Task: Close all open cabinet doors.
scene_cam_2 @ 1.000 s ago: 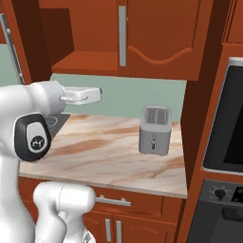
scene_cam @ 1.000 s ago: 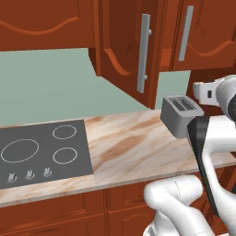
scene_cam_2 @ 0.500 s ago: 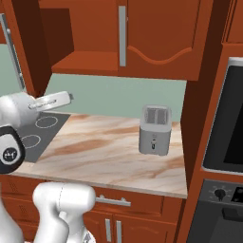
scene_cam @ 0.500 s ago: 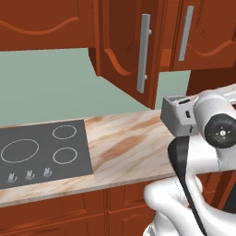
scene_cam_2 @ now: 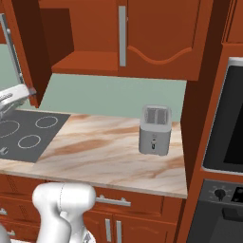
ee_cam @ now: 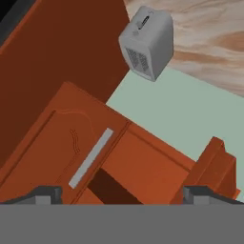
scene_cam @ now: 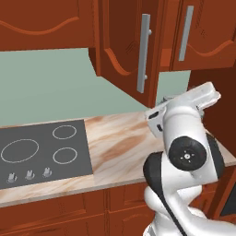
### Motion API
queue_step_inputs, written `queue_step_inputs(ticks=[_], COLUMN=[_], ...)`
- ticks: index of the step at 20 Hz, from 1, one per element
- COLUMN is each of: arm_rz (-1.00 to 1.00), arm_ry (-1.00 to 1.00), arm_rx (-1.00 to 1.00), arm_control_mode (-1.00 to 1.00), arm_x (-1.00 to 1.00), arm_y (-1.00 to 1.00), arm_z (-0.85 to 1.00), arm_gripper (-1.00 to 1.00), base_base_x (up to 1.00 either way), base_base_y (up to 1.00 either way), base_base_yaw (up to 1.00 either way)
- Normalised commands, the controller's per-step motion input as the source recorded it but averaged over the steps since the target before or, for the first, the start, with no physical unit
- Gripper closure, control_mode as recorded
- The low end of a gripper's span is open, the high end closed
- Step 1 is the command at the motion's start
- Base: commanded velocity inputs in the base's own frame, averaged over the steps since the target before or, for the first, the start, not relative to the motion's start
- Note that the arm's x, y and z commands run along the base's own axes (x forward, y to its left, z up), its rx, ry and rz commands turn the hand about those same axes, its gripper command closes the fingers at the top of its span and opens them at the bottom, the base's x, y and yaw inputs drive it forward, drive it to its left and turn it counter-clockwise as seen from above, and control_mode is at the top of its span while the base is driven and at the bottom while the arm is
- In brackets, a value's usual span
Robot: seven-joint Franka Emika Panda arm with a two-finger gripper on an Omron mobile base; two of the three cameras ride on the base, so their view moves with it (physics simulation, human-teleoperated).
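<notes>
One cabinet door point(scene_cam: 120, 50) stands swung out over the counter, its silver bar handle point(scene_cam: 144, 53) facing the left base camera. In the right base view the same open door point(scene_cam_2: 10, 52) stands at the far left, beside the bare cabinet interior point(scene_cam_2: 80, 33). The neighbouring door point(scene_cam_2: 156, 33) is shut. The rolled hand view shows the shut door point(ee_cam: 52, 143), the open compartment and the edge of the open door point(ee_cam: 217, 164). My gripper point(ee_cam: 122, 194) is open with nothing between its fingertips point(ee_cam: 45, 194), below the cabinets and apart from the doors.
A grey toaster point(scene_cam_2: 155, 129) stands on the marble counter point(scene_cam_2: 95, 152) near the back wall, also seen as the toaster point(ee_cam: 145, 43). A black cooktop point(scene_cam: 37, 152) lies at the left. A dark wall oven point(scene_cam_2: 225, 118) sits in the tall unit on the right.
The arm has swung left across the counter, so the hand now sits short of the open door. The doors and toaster have not moved, and the jaws stayed open.
</notes>
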Motion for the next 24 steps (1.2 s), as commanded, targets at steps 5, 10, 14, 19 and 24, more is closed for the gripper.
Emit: queue_step_inputs(ticks=[5, 10, 14, 19, 24], arm_rz=[0.02, 0.0, -0.02, -0.11, -0.12], arm_ry=[0.0, 0.0, 0.0, 0.02, 0.03], arm_rx=[-0.16, -0.13, -0.11, -0.05, -0.02], arm_control_mode=[-1.0, -1.0, -1.0, -1.0, -1.0], arm_x=[0.06, 0.28, 0.53, 0.94, 0.89], arm_y=[0.84, 0.8, 0.73, 0.53, 0.23], arm_z=[-0.09, -0.04, -0.01, 0.0, 0.0], arm_gripper=[-1.0, -1.0, -1.0, -1.0, -1.0], base_base_x=[0.0, 0.0, 0.0, 0.0, 0.0], base_base_y=[0.0, 0.0, 0.0, 0.0, 0.0], base_base_yaw=[0.0, 0.0, 0.0, 0.0, 0.0])
